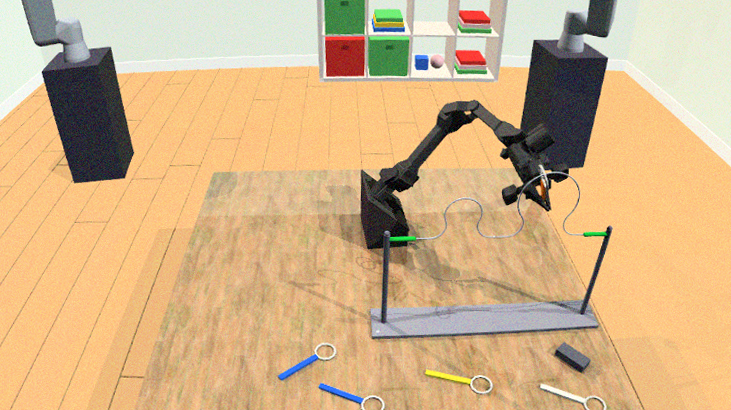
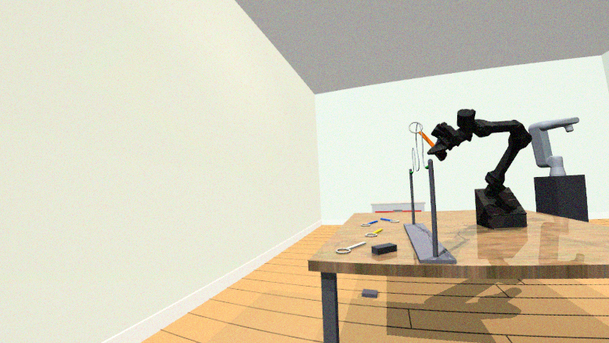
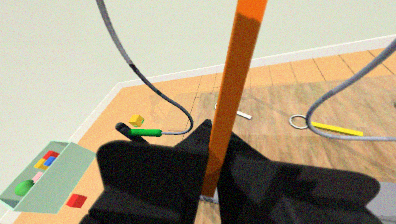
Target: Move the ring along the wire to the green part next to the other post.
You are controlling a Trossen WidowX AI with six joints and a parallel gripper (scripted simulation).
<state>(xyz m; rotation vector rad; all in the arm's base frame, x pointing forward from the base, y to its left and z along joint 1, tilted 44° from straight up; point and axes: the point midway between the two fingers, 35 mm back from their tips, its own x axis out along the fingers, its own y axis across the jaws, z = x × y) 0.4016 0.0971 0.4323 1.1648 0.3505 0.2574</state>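
My gripper (image 1: 544, 202) (image 2: 433, 150) (image 3: 211, 124) is shut on the orange handle (image 1: 543, 188) (image 2: 426, 139) (image 3: 234, 75). The pale ring (image 1: 542, 168) (image 2: 409, 127) is nearly edge-on in the top view, at the top of the tall right-hand arch of the grey wire (image 1: 579, 197) (image 3: 165, 98). It appears to be around the wire; contact cannot be told. The wrist view does not show the ring. One green part (image 1: 595, 233) (image 3: 145, 132) is by the right post (image 1: 595, 274) (image 2: 432, 208), the other (image 1: 402, 238) by the left post (image 1: 385, 280) (image 2: 412, 196).
The posts stand on a grey base (image 1: 462, 319) (image 2: 412, 234). In front lie two blue-handled rings, a yellow-handled ring (image 1: 449, 376) (image 3: 336, 129), a white-handled ring (image 1: 562, 393) and a dark block (image 1: 572, 357) (image 2: 383, 248). The wire's lower arch and dip are left of the gripper in the top view.
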